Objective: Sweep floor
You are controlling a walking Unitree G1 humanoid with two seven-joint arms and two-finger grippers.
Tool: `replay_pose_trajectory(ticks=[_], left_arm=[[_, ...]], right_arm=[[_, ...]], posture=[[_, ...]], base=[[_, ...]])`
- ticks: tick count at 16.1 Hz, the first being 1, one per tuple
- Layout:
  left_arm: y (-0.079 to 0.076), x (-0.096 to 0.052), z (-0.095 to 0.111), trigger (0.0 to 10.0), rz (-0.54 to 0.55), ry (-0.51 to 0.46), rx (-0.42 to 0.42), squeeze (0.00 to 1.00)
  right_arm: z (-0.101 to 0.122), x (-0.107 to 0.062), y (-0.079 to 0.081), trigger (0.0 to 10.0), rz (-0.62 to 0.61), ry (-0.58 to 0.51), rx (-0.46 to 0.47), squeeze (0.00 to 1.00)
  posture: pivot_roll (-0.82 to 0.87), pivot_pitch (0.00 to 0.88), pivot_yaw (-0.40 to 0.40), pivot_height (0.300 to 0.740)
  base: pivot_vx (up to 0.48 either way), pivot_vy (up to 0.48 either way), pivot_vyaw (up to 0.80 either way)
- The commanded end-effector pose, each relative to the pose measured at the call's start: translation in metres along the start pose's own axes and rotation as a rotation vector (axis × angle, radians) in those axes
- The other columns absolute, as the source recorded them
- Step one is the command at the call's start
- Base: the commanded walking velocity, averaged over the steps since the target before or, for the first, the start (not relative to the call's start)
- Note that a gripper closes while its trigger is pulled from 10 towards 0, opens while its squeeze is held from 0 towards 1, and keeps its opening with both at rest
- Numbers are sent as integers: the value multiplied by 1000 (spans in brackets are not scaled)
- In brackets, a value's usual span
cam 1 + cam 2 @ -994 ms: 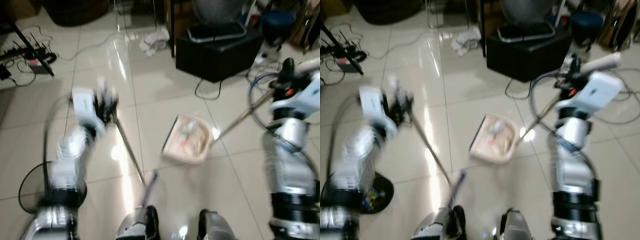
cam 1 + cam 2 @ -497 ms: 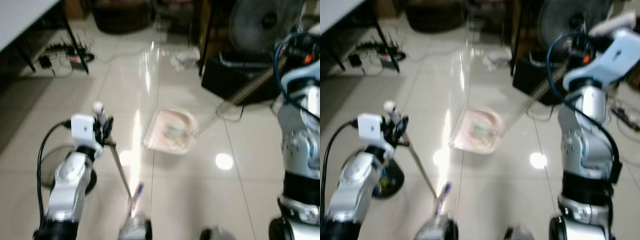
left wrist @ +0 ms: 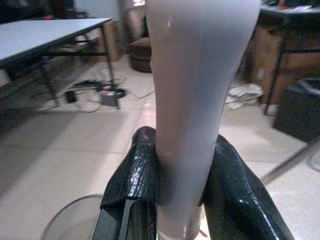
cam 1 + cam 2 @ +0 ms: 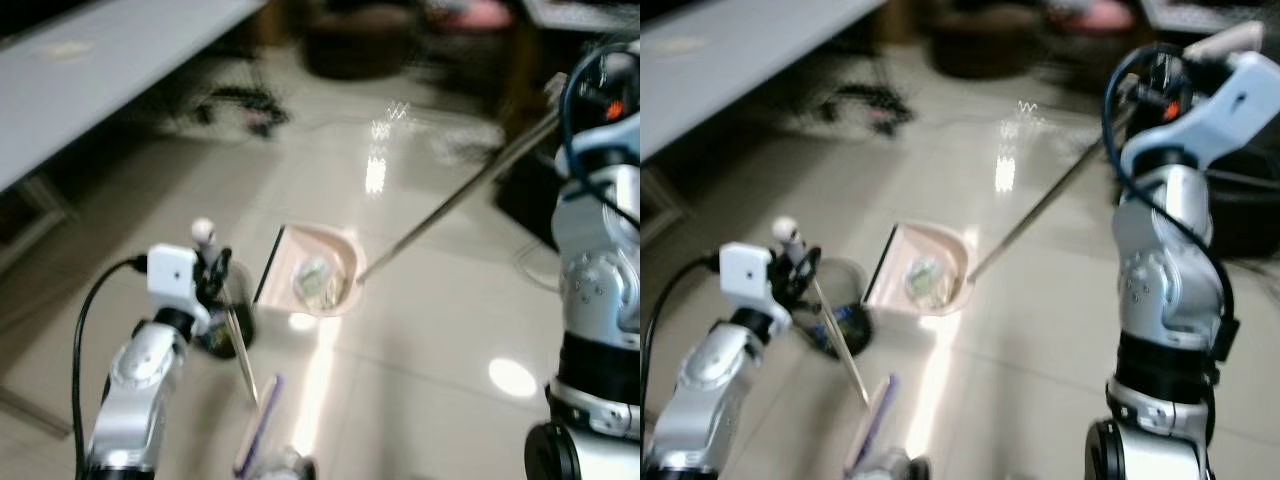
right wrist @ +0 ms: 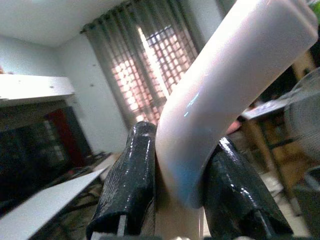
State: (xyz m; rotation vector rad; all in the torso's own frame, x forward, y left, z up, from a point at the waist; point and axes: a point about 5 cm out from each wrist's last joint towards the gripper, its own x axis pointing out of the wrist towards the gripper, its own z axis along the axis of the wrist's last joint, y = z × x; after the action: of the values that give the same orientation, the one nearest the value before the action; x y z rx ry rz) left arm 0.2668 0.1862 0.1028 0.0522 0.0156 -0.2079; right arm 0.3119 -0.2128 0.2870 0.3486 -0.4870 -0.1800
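Left claw clamps broom handle | head view: dustpan holds litter

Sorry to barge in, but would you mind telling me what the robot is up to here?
It is carrying the litter in the dustpan towards the bin. The left gripper is shut on the broom handle, whose brush end is near the robot's feet. The right gripper is shut on the dustpan handle, a long pole slanting down to the pink dustpan held up off the floor, which already holds some crumpled litter.
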Motion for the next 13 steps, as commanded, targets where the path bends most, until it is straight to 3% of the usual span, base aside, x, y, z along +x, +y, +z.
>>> replay_pose_trajectory(ticks=[1, 6, 7, 13], left_arm=[[-4, 3, 7, 10000, -22, -31, 29, 0], [-7, 10, 10, 10000, -14, -55, 22, 0], [-6, 12, 8, 10000, 1, -42, 20, 0], [-4, 20, 9, 10000, 55, -58, -20, 0]], right_arm=[[13, 5, 4, 10000, 3, -55, 49, 0], [8, 7, 4, 10000, -5, -50, 48, 0], [7, 7, 3, 10000, -4, -55, 11, 0], [-2, 2, 4, 10000, 32, -23, -42, 0]], posture=[[-8, 19, 64, 740], [-13, 20, 58, 740], [-11, 22, 50, 740], [-25, 49, 23, 740]], base=[[0, 0, 800], [0, 0, 800], [0, 0, 800], [172, 0, 0]])
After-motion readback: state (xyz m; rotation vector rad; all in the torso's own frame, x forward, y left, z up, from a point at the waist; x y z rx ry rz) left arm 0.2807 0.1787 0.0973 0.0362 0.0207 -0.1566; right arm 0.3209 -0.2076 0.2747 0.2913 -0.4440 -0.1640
